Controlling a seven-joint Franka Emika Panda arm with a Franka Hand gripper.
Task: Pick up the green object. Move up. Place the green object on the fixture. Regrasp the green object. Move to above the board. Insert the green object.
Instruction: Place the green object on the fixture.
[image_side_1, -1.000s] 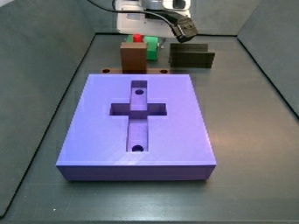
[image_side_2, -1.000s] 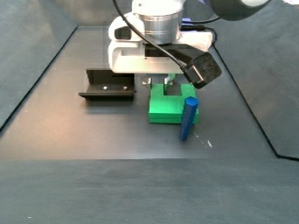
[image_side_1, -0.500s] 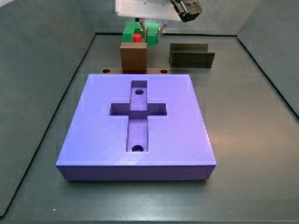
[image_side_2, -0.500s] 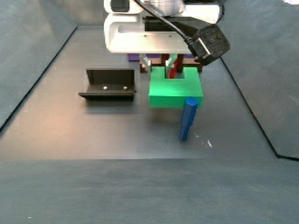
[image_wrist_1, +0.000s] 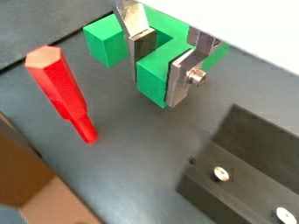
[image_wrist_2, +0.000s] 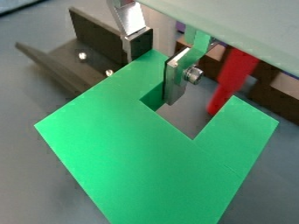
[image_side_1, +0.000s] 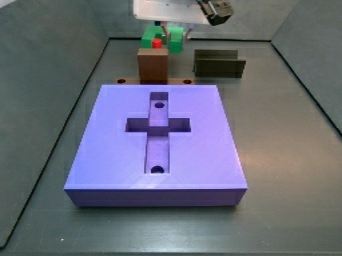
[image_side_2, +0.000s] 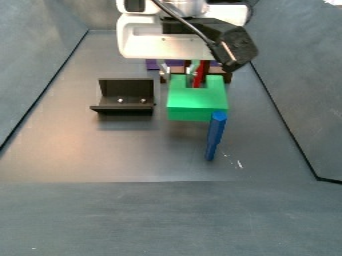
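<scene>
My gripper (image_wrist_1: 162, 66) is shut on the bright green object (image_wrist_1: 149, 74), one arm of it clamped between the silver fingers (image_wrist_1: 183, 80). It also shows in a wrist view (image_wrist_2: 156, 72), where the green object (image_wrist_2: 128, 149) fills most of the picture. In both side views the gripper (image_side_1: 181, 10) (image_side_2: 187, 30) holds the green object (image_side_1: 166, 35) (image_side_2: 197, 98) off the floor at the far end. The dark fixture (image_side_1: 221, 65) (image_side_2: 123, 98) stands beside it on the floor. The lavender board (image_side_1: 114, 150) with its cross-shaped recess lies apart from the gripper.
A brown block (image_side_1: 154, 66) stands just beside the held piece. A red peg (image_wrist_1: 61, 87) and a blue rod (image_side_2: 217, 135) stand upright close to the green object. Grey walls enclose the floor.
The gripper has risen with the green object in it, lifting the piece off the floor. In the last half second it barely moved.
</scene>
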